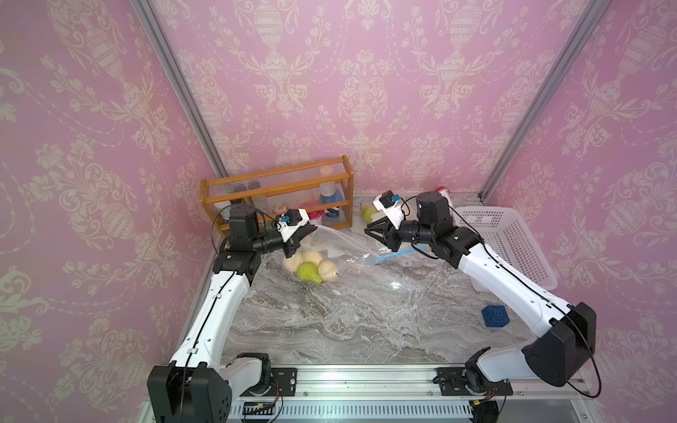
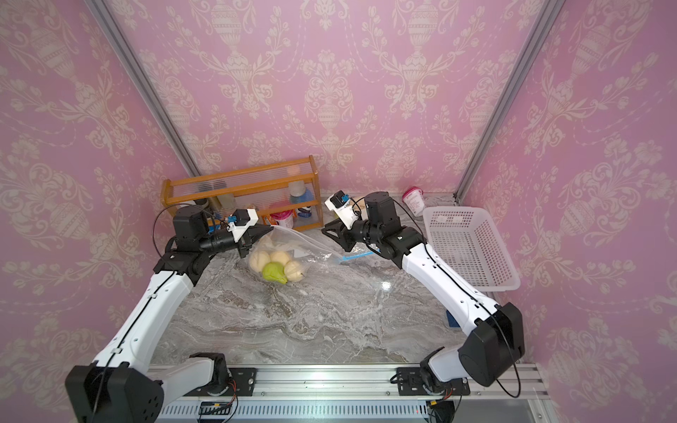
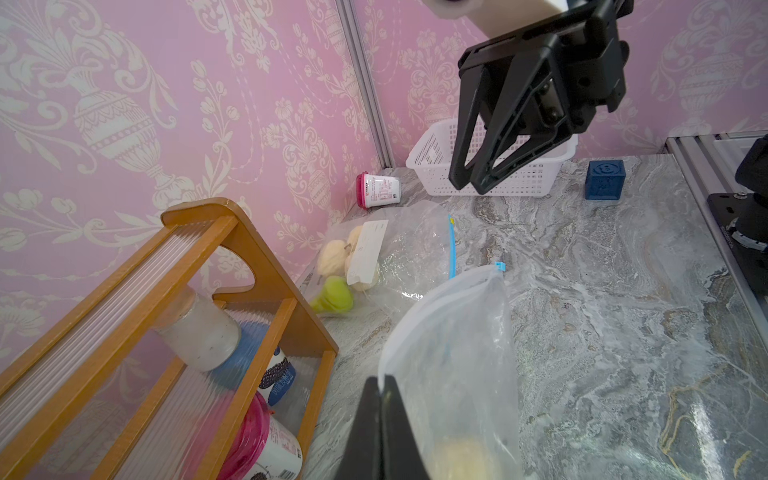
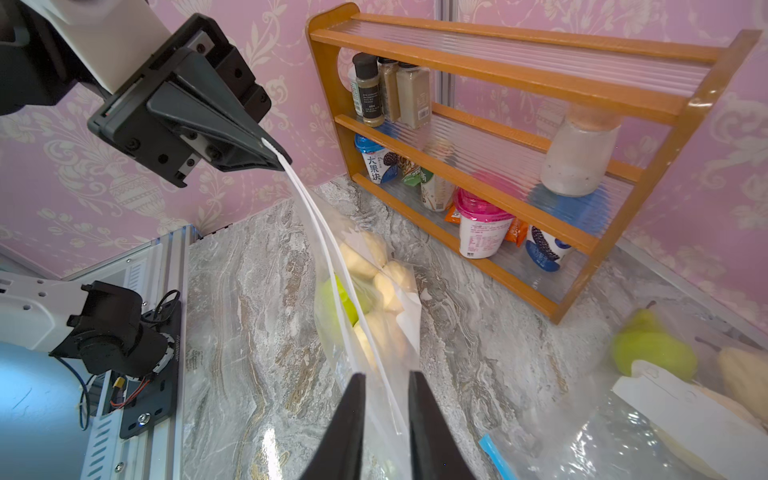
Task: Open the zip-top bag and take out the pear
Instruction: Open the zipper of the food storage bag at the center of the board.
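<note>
A clear zip-top bag [image 1: 340,249] lies on the marble table, its mouth lifted off the surface. Inside it a green pear [image 1: 308,273] rests among several pale fruits [image 2: 259,259]. My left gripper [image 3: 380,380] is shut on the bag's white zip rim [image 4: 303,195]; in both top views it [image 1: 312,230] holds that corner up. My right gripper [image 4: 386,376] is closing, its fingers still slightly apart with the rim's other end running between them. In a top view this gripper [image 2: 324,230] hovers just beyond the bag's far edge. The blue zip end [image 1: 397,254] lies under the right wrist.
A second bag of fruit [image 3: 395,253] lies by the back wall. A wooden rack [image 1: 278,194] with cups and jars stands at the back left. At the right are a white basket [image 1: 505,241], a pink-lidded cup [image 2: 414,199] and a blue cube [image 1: 495,316].
</note>
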